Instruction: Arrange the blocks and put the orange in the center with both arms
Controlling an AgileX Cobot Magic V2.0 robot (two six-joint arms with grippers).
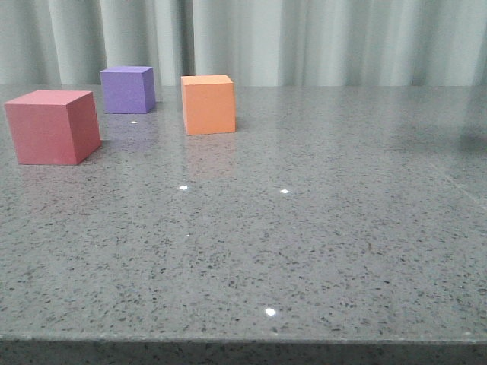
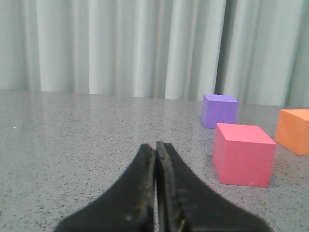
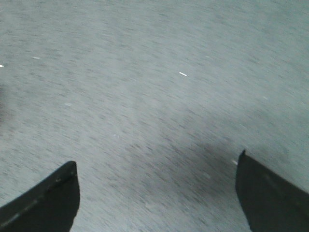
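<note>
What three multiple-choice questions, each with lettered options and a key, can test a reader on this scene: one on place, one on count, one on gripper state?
1. In the front view, which matte cube stands farthest left?
A. purple B. pinkish-red C. orange
2. How many cubes stand on the speckled grey table?
A. two B. three C. four
3. How are the black left gripper's fingers?
A. shut B. wide open C. holding a cube

Key: 1 B, the pinkish-red cube is left of the purple cube and orange cube. 2 B, three on the table. 3 A, the left gripper has its fingers pressed together.

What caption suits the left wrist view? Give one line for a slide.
Closed left gripper above speckled grey table, facing matte pinkish-red cube, purple cube, orange cube.
</note>
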